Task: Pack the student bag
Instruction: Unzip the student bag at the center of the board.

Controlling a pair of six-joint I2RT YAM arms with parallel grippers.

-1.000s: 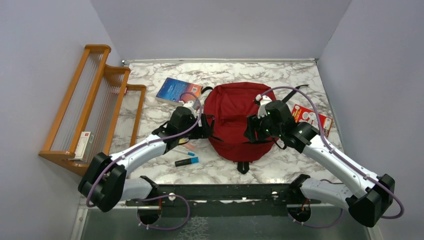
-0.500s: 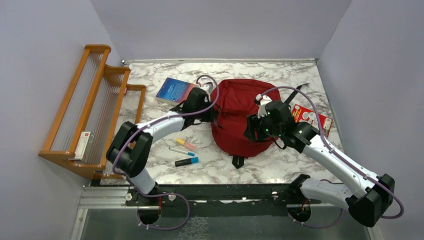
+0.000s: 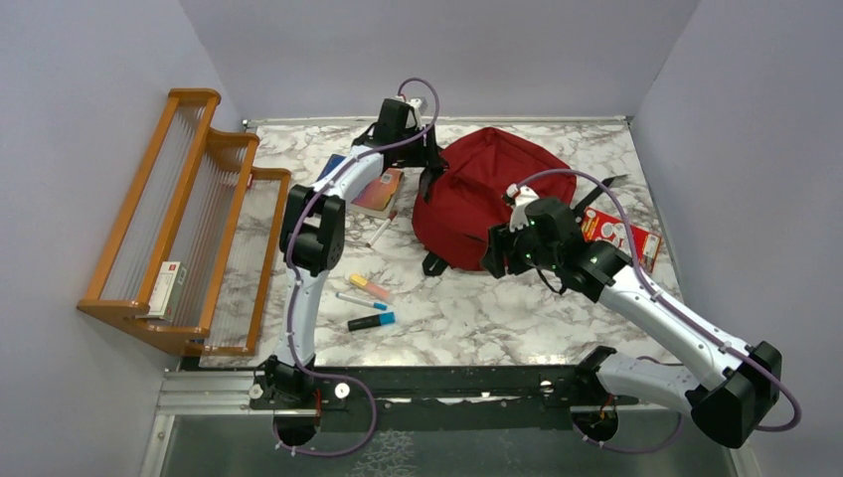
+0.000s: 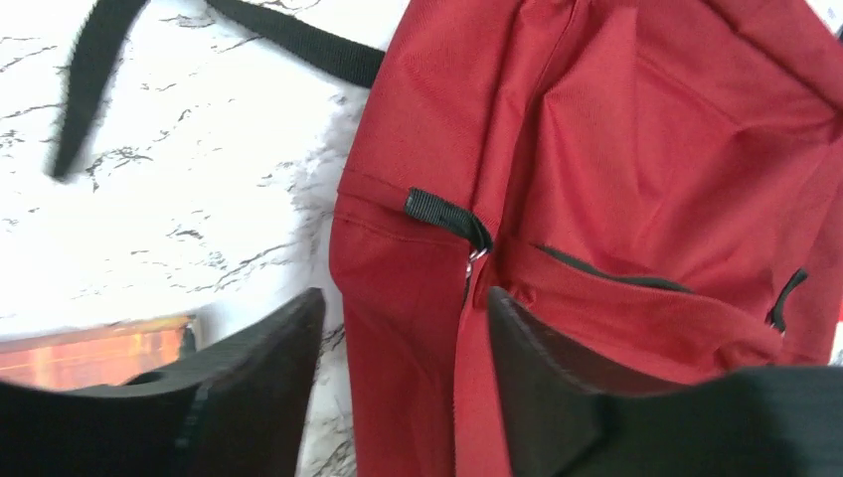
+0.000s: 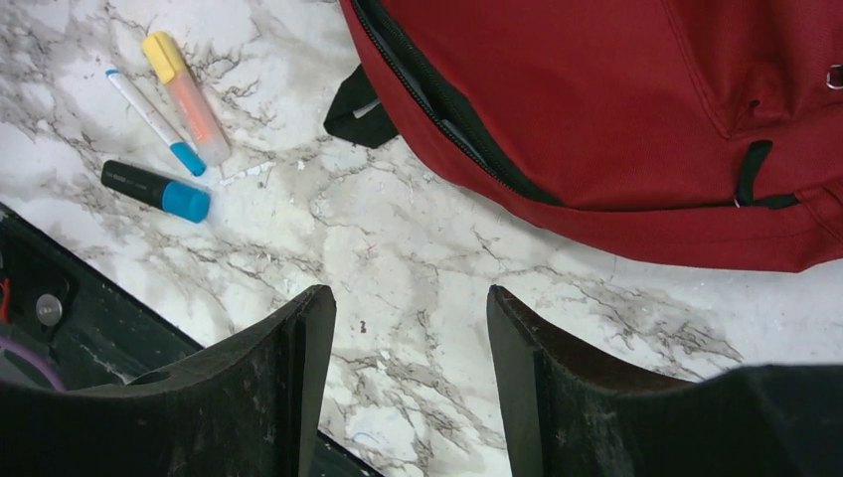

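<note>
Lying slumped at the far middle of the marbled counter (image 3: 467,318): large red fabric backpack (image 3: 487,199) with black straps. Parted, grasping nothing, over its far-left edge: left fingers (image 4: 258,397). Likewise released, above bare counter beside its near edge: right fingers (image 5: 268,397)

Red student bag (image 3: 492,194) with black trim, grey-veined white marble table (image 3: 467,318), orange rack (image 3: 234,144), black marker (image 3: 370,321) capped blue
</note>
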